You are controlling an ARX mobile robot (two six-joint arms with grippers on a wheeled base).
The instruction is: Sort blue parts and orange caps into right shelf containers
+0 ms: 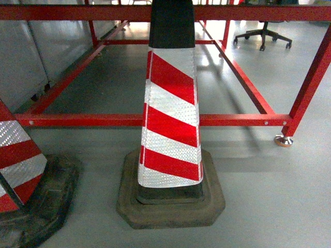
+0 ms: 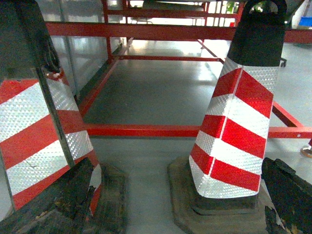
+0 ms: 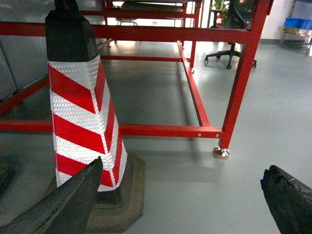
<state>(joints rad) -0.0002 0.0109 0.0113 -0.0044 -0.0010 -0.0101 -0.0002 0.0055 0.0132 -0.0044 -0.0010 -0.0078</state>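
Red-and-white reflective banding wraps the traffic cone (image 1: 170,119) that stands directly ahead of the robot on its heavy, chamfered rubber base, with a black cap at the top. A second cone (image 1: 18,165) of the same kind sits near left, cut off by the frame edge. Behind both runs a red steel frame (image 1: 155,120), its square tubing bolted at the joints and resting on a small metal foot at the right; the smooth grey floor (image 1: 269,196) gives soft reflections.

None of the blue parts, orange caps or right shelf containers can be identified with confidence. In the right wrist view a small patch of blue (image 3: 298,22) shows far off at the upper right, too small to name. If that is a crate, it would lie to the far right, well apart from both arms, with the right arm nearer; the long axis cannot be judged.

The left gripper (image 2: 180,204) shows worn, dark, rough-textured fingers spread wide at the picture's lower corners, holding nothing. The right gripper (image 3: 190,204) is likewise parted and empty. Neither appears in the head view. The base likely has to travel before any reach.
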